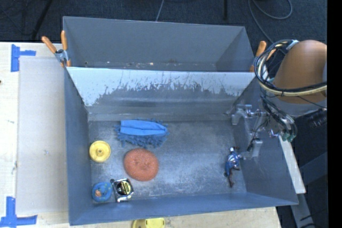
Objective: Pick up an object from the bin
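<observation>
Grey metal bin [160,99], floor mostly bare. Gripper [250,148] sits low by the right wall; cannot tell whether it is wide or narrow. Small blue object [232,162] lies just beside it, and 5 other things lie well apart at left. Judgement: centre over the blue piece, clear of the sloped wall, before closing.

Arm [312,115] in from right, wrist low.
Gripper [245,155] points down-left; orange cover [299,69] and cables [265,69] above it.
</observation>
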